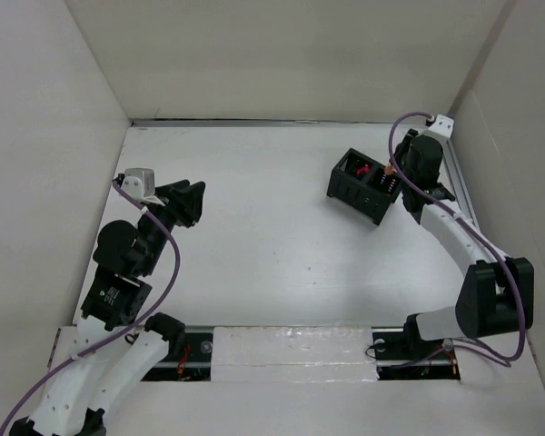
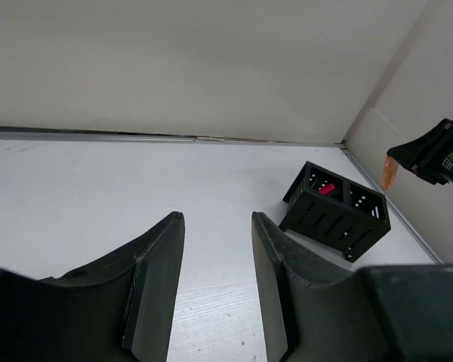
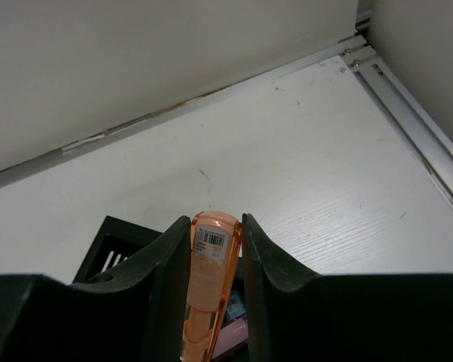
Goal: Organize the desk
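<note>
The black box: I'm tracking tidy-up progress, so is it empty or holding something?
Not empty. A red item lies in one compartment of the black box; what else it holds cannot be told.

On my feed the flat matte white bench [image 1: 254, 272] shows faint wood-grain streaking and a few small dark specks. The wall panels [image 1: 300, 54] around it are plain off-white, and the metal rail [image 3: 408, 113] is silver-grey. The small slotted compartment box [image 2: 332, 222] is black, with white dots inside its cells and a red-pink item [image 2: 326, 188] in one. Between the black jaws of the right gripper [image 3: 215, 220] I see a translucent orange plastic stick [image 3: 208, 286] bearing a white label [image 3: 211, 239] with a black barcode. The jaws of the left gripper [image 2: 217, 219] are the same matte black. The left arm [image 1: 118, 363] and right arm [image 1: 450, 232] have white shells and black joints, each with a purple cable [image 1: 170, 259].
</note>
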